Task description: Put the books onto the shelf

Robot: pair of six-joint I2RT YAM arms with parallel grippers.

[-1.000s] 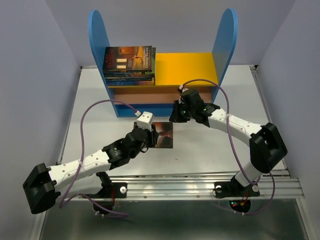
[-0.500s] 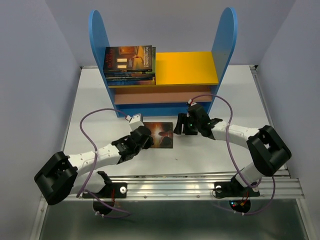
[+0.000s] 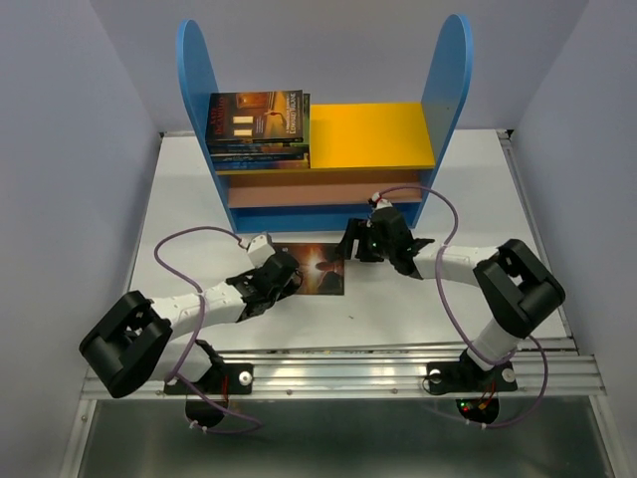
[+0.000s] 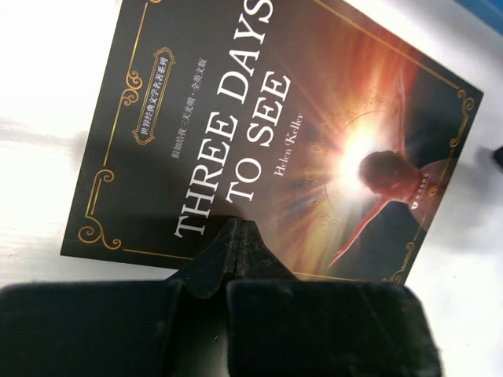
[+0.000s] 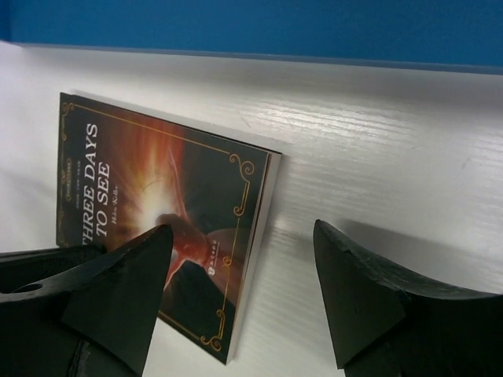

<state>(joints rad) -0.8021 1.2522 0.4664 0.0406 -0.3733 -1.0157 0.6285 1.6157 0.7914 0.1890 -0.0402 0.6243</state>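
Within the wide-open, empty right hand (image 5: pixel 242 236), the thin, slick Three Days to See paperback (image 5: pixel 149 181) is best pinched by its edge; the left hand (image 4: pixel 238 236) is closed.

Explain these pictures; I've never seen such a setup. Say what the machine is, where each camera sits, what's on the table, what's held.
Two white jointed robot arms are bolted at the near edge of a white table. One picture looks down from above and behind them; the other two come from cameras on the wrists. A blue-sided shelf with a yellow top board carries a stack of paperbacks. One dark orange paperback lies flat on the table. The left gripper is shut, tips at that book's edge; the right gripper is open, astride another edge. Neither seems to hold it.
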